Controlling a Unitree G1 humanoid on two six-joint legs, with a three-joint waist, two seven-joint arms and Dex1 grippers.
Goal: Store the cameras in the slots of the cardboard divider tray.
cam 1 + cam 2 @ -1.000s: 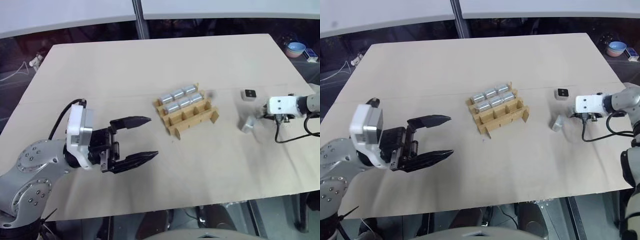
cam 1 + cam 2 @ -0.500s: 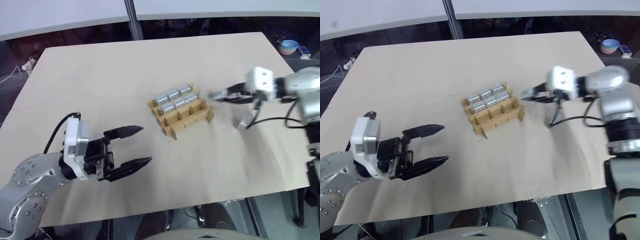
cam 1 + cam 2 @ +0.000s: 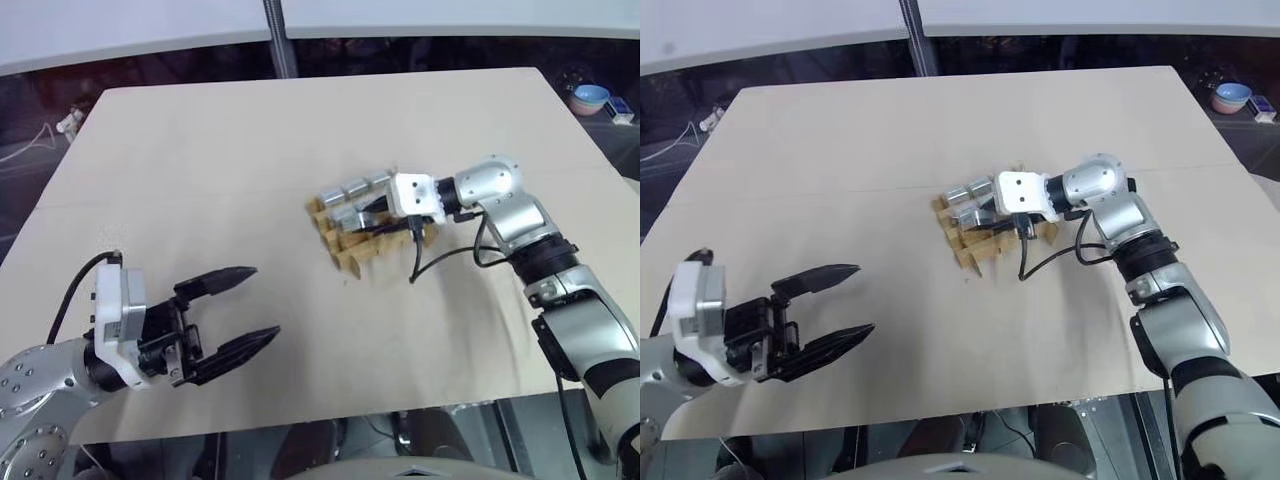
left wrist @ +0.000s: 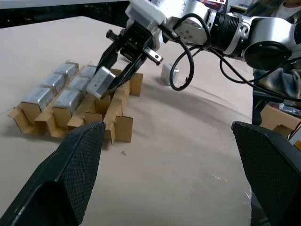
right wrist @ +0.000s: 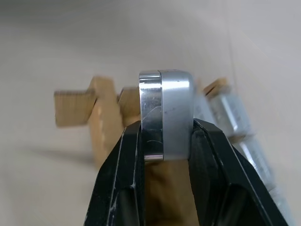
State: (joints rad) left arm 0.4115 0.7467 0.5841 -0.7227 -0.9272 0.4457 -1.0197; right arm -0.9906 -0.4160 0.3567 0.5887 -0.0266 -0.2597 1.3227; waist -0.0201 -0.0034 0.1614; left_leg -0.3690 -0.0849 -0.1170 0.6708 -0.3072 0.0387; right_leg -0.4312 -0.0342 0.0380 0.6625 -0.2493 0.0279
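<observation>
Since a second ago our right gripper (image 4: 112, 77) has carried a camera (image 4: 100, 81), clamped tight, over the cardboard divider tray (image 4: 113, 123); we lower squarely into an empty slot. Left gripper (image 3: 232, 312) gapes empty.

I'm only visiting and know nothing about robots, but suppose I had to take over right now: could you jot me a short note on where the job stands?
Right hand: shut on a camera, held just above the cardboard divider tray at its front rows.
Left hand: open, holding nothing, off to the left of the tray, well away from it.
Done: six cameras lie in the tray's slots, in two rows.
Left: lower the held camera into a free slot and let go. One more camera stands on the table beyond the tray, behind the right arm; it needs storing too.
</observation>
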